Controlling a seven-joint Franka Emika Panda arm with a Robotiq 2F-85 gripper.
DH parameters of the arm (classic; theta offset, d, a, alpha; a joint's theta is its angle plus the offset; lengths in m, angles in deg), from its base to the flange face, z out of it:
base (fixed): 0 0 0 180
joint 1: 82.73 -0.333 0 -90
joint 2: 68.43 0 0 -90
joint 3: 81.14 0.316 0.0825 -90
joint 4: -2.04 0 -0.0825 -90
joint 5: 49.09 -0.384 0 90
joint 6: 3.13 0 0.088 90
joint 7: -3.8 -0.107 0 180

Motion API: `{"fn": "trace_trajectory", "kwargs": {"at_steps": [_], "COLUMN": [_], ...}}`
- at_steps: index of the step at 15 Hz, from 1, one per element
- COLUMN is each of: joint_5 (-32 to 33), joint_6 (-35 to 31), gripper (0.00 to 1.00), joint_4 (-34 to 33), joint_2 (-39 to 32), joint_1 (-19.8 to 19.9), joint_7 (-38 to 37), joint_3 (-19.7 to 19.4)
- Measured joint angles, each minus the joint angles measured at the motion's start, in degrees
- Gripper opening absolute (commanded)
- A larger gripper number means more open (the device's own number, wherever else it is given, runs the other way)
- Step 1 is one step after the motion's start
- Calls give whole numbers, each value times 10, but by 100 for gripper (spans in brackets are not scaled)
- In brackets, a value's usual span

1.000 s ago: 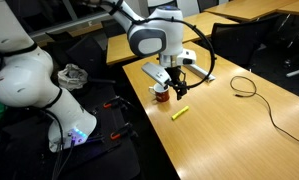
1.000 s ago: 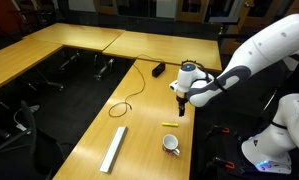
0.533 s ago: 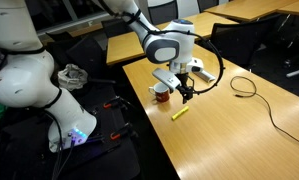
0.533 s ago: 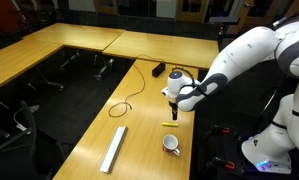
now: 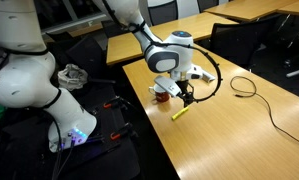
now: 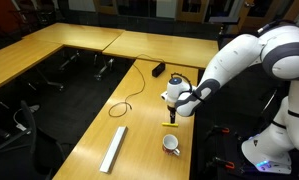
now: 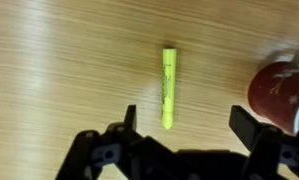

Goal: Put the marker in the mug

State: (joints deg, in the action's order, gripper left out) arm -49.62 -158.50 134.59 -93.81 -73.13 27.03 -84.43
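A robot arm reaches down over a light wooden counter (image 6: 89, 60). In the wrist view, its end effector (image 7: 185, 120) is spread wide, with two dark fingers (image 7: 129, 120) rising from the bottom edge, and nothing is held between them. A short yellow marker (image 7: 168, 88) lies flat on the wood, running up and down the picture. Its near end sits in the gap between the two fingers, closer to the left one and touching neither. At the right edge of that view, just beside the right finger, is part of a dark red mug (image 7: 279, 90) with a white rim.

In an exterior view, the end effector (image 5: 186, 97) hangs low above the marker (image 5: 179, 113), with the mug (image 5: 162, 95) close behind it, near the counter's edge. In an exterior view from the opposite side, the end effector (image 6: 174, 117) is just above the marker (image 6: 170, 125), and the mug (image 6: 171, 144) stands upright a little apart from it. From these distances it seems the fingertips are off the wood, though that is hard to tell. A grey flat bar (image 6: 114, 148) and a looping black cable (image 6: 129, 100) lie farther along the counter.
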Motion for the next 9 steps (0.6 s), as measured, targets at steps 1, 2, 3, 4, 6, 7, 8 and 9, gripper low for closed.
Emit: {"fn": "trace_trajectory", "kwargs": {"at_steps": [1, 2, 3, 4, 6, 7, 8, 9], "joint_5": [0, 0, 0, 0, 0, 1, 4, 6], "joint_6": [-12, -21, -25, -25, -25, -25, -25, -25], "gripper": [100, 100, 100, 100, 100, 100, 97, 91], "joint_4": [-6, -14, -23, -32, -52, -62, -72, -82], "joint_2": [-16, -31, -46, -61, -87, -99, -111, -121], "joint_1": [6, 12, 16, 19, 22, 22, 21, 20], "joint_7": [0, 0, -1, -1, -1, -3, -9, -13], "joint_3": [5, 10, 12, 13, 14, 14, 14, 14]}}
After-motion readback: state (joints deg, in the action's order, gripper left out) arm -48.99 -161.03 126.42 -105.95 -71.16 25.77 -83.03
